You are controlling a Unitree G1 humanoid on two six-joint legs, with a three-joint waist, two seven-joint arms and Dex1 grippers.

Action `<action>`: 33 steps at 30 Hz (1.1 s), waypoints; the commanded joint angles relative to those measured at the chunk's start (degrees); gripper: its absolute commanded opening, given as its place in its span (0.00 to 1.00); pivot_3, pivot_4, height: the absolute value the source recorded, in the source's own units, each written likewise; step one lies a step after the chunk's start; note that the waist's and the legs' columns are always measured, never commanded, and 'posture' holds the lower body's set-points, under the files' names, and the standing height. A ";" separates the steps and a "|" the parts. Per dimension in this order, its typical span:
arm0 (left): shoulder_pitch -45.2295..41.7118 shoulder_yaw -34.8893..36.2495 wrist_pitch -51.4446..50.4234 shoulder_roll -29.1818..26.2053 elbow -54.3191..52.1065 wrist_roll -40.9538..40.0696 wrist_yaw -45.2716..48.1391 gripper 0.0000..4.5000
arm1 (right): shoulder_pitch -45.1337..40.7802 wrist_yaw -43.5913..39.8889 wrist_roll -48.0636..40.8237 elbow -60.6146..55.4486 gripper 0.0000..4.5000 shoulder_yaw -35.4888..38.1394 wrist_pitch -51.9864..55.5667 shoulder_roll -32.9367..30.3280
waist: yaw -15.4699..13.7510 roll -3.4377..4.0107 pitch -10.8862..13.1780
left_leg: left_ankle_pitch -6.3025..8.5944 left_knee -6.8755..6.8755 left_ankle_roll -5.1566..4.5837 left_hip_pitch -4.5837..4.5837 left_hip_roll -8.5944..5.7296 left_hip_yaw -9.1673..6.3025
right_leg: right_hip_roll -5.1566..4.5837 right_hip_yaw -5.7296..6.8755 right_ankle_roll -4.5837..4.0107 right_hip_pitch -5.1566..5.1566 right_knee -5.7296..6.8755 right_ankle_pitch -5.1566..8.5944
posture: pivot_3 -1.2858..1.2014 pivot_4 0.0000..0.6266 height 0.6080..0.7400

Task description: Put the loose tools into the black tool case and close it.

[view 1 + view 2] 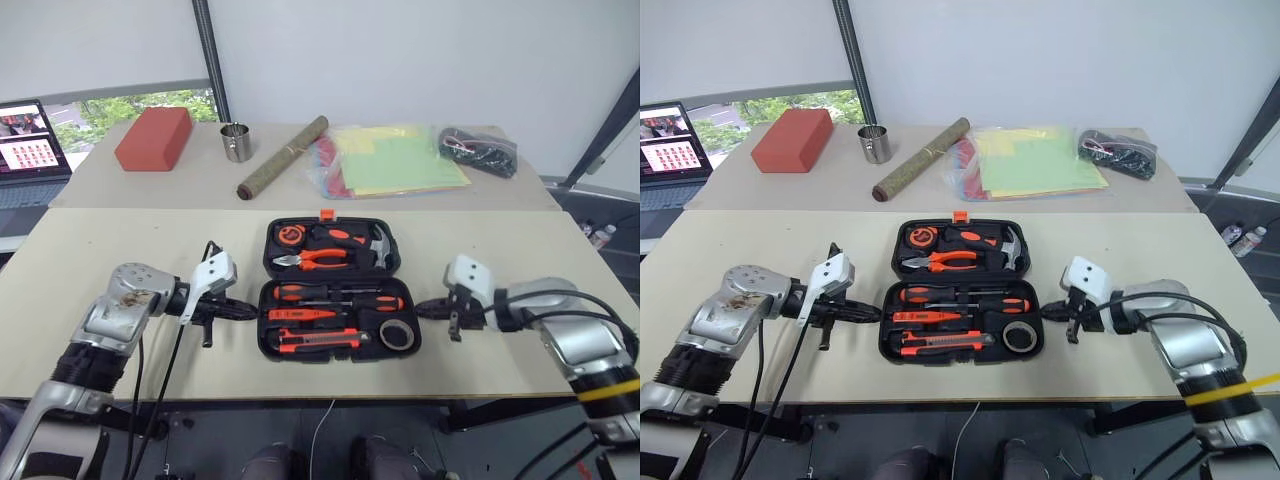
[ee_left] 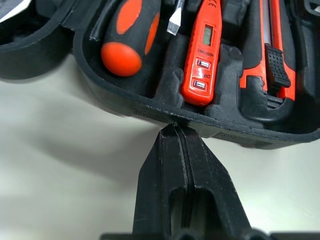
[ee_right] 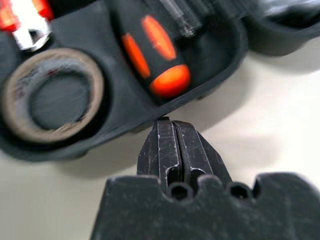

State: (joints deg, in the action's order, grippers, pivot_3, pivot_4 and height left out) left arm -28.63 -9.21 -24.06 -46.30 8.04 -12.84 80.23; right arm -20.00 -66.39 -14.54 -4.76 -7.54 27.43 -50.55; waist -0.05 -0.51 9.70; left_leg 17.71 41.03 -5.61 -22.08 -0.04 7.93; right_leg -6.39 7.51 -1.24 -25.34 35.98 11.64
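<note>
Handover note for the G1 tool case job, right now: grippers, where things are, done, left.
Left gripper: shut, empty, tips at the left edge of the black tool case.
Right gripper: shut, empty, tips at the case's right edge.
The case lies open on the near table, lid half away from the robot.
In the near half: two screwdrivers, tester pen, utility knife, tape roll, all seated in recesses.
Done: the loose tools are in.
Left: fold the lid shut and latch it; likely both grippers are set to flip one half.
</note>
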 commanded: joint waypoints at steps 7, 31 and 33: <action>8.29 0.85 0.88 -4.17 -8.49 -1.76 2.14 0.01 | 11.01 4.27 -2.60 -12.97 0.00 5.29 2.18 0.03 | -0.02 0.00 0.00 | 0.01 -0.05 0.03 0.26 0.00 0.01 | -0.08 -0.12 0.13 0.14 -0.01 0.10 | 0.52 0.24 0.97; -24.97 4.39 -34.02 12.18 25.70 -5.39 -20.25 1.00 | -20.20 27.82 -8.31 14.54 0.98 9.81 29.58 14.97 | 0.65 -0.12 0.02 | -0.11 -0.14 0.14 -0.10 -0.12 0.12 | 0.49 0.12 -0.08 -0.21 0.35 -0.09 | 0.52 0.24 0.97; -25.06 4.14 -32.17 13.39 28.07 -4.20 -21.75 0.94 | -21.34 28.71 -6.80 16.66 0.99 8.19 28.62 16.42 | 0.75 -0.11 0.01 | -0.12 -0.15 0.15 -0.10 -0.12 0.13 | 0.53 0.25 -0.08 -0.19 0.33 -0.09 | 0.52 0.24 0.97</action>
State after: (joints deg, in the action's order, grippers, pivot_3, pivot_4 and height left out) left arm -52.99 -4.64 -58.06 -33.61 34.37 -18.37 60.05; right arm -39.68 -38.50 -22.56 11.47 1.16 57.49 -34.49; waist 0.70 -0.61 9.72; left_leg 17.60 40.87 -5.47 -22.18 -0.16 8.06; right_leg -5.86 7.76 -1.31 -25.51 36.27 11.56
